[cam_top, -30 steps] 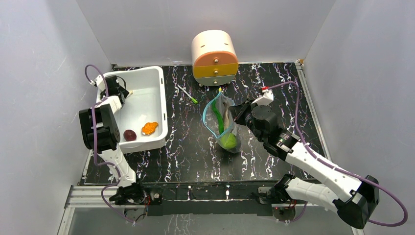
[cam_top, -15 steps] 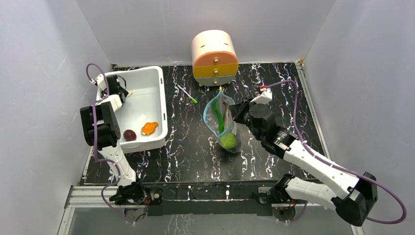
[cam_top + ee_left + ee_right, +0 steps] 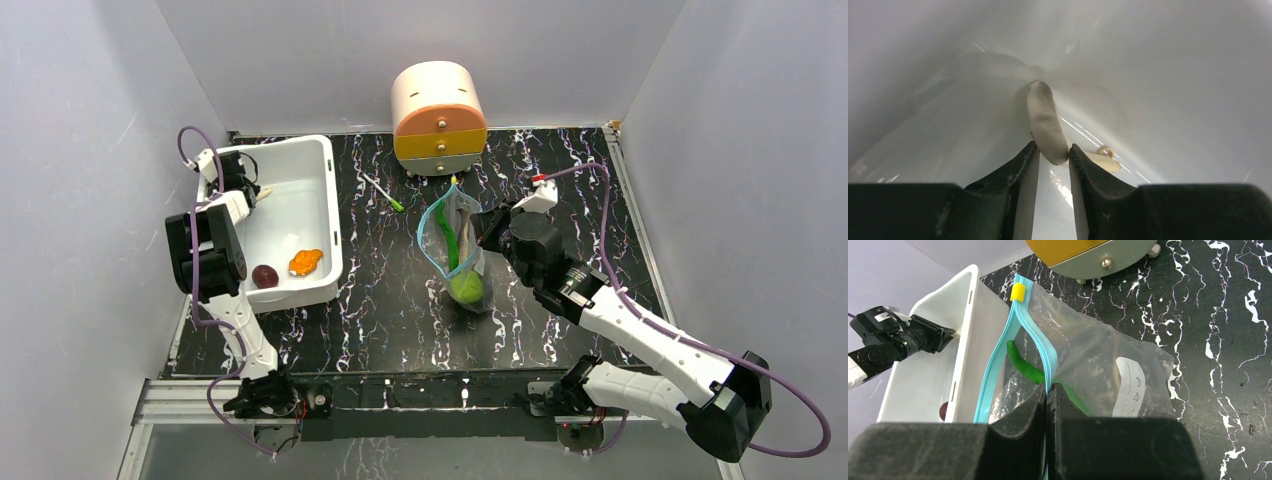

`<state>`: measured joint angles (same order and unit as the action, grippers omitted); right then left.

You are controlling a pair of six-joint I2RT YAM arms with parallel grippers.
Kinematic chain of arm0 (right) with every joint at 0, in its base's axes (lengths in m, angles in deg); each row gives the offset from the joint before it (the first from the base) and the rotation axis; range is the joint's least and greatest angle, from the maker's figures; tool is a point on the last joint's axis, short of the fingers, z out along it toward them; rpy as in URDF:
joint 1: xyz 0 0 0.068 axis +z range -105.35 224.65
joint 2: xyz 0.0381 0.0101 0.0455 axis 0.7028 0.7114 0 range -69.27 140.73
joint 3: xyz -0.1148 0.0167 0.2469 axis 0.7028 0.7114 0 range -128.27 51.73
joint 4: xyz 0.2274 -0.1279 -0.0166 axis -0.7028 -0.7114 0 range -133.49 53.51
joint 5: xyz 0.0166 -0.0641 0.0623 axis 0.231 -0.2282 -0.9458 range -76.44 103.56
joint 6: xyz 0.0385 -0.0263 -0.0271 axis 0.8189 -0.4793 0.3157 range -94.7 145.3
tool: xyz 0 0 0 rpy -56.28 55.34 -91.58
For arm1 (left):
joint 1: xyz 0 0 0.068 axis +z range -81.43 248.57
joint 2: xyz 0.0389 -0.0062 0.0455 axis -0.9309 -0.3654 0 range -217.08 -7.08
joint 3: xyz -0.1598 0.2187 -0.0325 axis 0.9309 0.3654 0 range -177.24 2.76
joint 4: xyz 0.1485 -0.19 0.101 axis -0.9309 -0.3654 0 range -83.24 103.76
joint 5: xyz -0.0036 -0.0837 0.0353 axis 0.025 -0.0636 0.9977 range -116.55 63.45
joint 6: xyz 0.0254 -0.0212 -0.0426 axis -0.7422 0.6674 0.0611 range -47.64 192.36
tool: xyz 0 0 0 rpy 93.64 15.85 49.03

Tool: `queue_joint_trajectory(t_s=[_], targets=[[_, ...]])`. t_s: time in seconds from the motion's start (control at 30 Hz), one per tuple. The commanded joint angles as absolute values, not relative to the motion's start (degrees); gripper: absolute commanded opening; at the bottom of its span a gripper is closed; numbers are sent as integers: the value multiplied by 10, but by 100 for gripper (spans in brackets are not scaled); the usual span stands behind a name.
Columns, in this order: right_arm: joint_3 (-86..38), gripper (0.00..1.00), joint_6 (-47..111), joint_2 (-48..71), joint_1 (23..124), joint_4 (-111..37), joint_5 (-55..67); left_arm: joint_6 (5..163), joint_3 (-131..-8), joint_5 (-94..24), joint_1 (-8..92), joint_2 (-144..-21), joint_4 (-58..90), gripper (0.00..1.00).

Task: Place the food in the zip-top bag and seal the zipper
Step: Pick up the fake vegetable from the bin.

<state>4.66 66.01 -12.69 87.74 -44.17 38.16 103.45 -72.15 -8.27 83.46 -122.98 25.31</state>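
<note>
Two arms reach over a black, white-veined surface (image 3: 400,310), one on each side. Biggest of the loose things is the white tub (image 3: 295,215) at the left. Behind the middle, against the back wall, stands a round cream drawer unit (image 3: 438,110) with orange and yellow fronts.

The zip-top bag (image 3: 1098,355) lies crumpled near the centre of the surface, right of the tub and in front of the drawers, its mouth gaping. The right tool (image 3: 1047,390) has its fingers pressed together on the bag's mouth edge, pinching one side of the teal zipper (image 3: 996,360). The other side of the strip bows away towards the tub.

Inside the bag I can see the long green pepper (image 3: 1023,367) and, at the end nearer the arms, the lime-green fruit (image 3: 464,288).

The left tool (image 3: 1053,155) is down in the tub's far left corner. Its two fingers stand a little apart, one against each side of the near end of the pale beige mushroom-like piece, which leans up the tub wall.

At the tub's near end lie the dark purple ball (image 3: 265,275) and, just beside it, the orange lump (image 3: 305,262), apart from each other.

A thin white pen (image 3: 384,193) with a green tip lies between the tub and the bag. The bag also carries a white label (image 3: 1132,387), and a small yellow tab (image 3: 1018,291) sits at the zipper's far end.
</note>
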Motion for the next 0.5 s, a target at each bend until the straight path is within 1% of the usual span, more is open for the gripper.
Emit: queue_joint_trajectory(t_s=[0.0,0.07,0.13,0.17,0.4,0.47], targets=[[23,0,650,-139,878,-420,400,1025,-745,-61,842,-1233,244,24],[21,0,646,-138,877,-418,400,1023,-744,-63,842,-1231,245,15],[20,0,644,-136,878,-417,400,1021,-743,-64,842,-1226,245,2],[20,0,644,-136,877,-417,400,1021,-744,-65,842,-1224,243,0],[27,0,647,-145,878,-414,399,1017,-742,-110,842,-1198,231,0],[28,0,645,-148,878,-413,399,1017,-738,-140,842,-1188,227,0]])
